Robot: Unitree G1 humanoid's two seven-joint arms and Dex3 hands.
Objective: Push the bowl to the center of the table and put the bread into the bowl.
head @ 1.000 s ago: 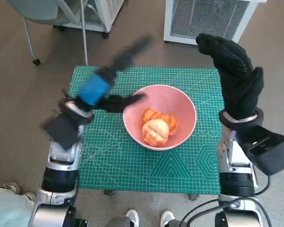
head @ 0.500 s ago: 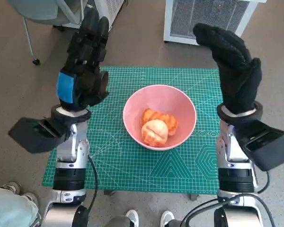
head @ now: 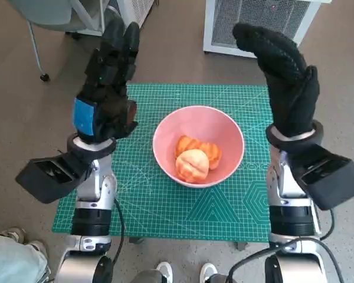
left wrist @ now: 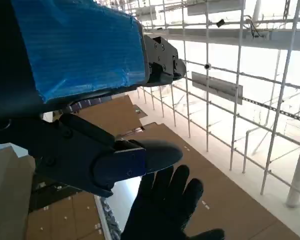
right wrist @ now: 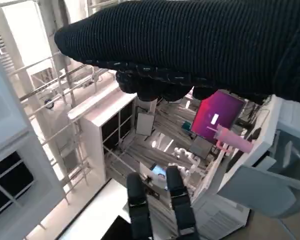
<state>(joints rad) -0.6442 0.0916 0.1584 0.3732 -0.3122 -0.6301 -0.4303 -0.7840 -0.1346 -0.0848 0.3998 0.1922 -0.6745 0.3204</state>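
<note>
A pink bowl (head: 224, 127) stands near the middle of the green cutting mat (head: 165, 206), with two pieces of orange-brown bread (head: 194, 158) inside it. My left hand (head: 106, 94) is raised above the mat's left side, fingers stretched upward, holding nothing. My right hand (head: 286, 82) in its black glove is raised above the mat's right side, fingers extended and empty. The left wrist view points up at the ceiling, the right one across the room; the left wrist view shows my left hand (left wrist: 80, 100) with the gloved right hand (left wrist: 167, 210) beyond it.
A white grilled appliance (head: 256, 23) stands on the floor beyond the table. A chair leg with a caster (head: 41, 65) is at the far left. Feet in white shoes (head: 186, 272) show below the table's near edge.
My left hand has swung up from beside the bowl's left rim to a raised, upright pose. The right hand has shifted slightly left. Bowl and bread have not moved.
</note>
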